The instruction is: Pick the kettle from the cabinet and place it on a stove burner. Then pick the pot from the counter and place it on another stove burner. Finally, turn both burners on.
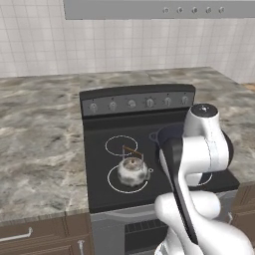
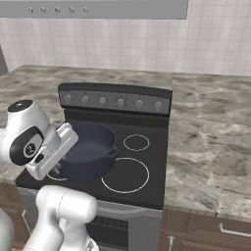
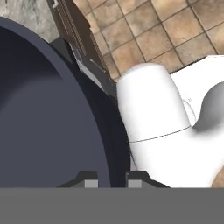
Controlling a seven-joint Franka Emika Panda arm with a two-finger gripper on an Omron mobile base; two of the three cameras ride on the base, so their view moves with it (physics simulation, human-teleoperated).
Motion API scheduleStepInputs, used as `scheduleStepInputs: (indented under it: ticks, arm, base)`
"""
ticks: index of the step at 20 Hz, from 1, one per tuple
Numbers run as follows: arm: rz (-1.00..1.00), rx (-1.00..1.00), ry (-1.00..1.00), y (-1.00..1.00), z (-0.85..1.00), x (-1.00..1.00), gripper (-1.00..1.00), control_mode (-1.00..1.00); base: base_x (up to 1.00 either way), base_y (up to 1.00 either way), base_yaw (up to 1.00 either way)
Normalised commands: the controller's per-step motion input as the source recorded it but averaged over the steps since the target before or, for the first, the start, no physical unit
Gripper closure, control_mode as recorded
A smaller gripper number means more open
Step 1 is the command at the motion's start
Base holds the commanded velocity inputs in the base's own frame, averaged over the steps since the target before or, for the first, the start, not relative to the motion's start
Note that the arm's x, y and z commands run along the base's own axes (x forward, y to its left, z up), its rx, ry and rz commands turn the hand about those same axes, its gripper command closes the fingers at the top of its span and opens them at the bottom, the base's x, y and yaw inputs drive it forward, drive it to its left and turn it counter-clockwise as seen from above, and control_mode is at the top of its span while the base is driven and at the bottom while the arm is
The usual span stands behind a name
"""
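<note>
Stove top (image 1: pixel 99 164) between marble counters (image 1: pixel 35 144): kettle (image 1: pixel 132 171) set on a front burner; gripper (image 3: pixel 111 179) fingers clamped on the rim of the pot (image 2: pixel 90 147), over another burner. Remaining: release, turn both knobs (image 2: pixel 120 102).

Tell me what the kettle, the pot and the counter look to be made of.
Kettle: polished silvery metal, going by its bright highlights; thin brown handle, maybe wood.
Pot: dark blue-grey with a dull, matte surface, possibly enamelled or coated metal.
Counter: grey-brown veined mottling that looks like polished marble or similar stone.
</note>
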Motion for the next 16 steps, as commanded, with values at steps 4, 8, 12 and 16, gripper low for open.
scheduleStepInputs:
  ticks: [4,8,12,16]
  arm:
    - [0.00,0.00,0.00,-0.41,-0.01,0.18,1.00,-1.00]
    - [0.00,0.00,0.02,-0.40,-0.09,0.27,1.00,-1.00]
    - [0.00,-0.03,0.04,-0.35,-0.15,0.25,1.00,-1.00]
    - [0.00,-0.03,0.07,-0.21,-0.22,0.24,1.00,-1.00]
  base:
    - [0.00,0.00,0.00]
    - [0.00,0.00,0.00]
    - [0.00,0.00,0.00]
    - [0.00,0.00,0.00]
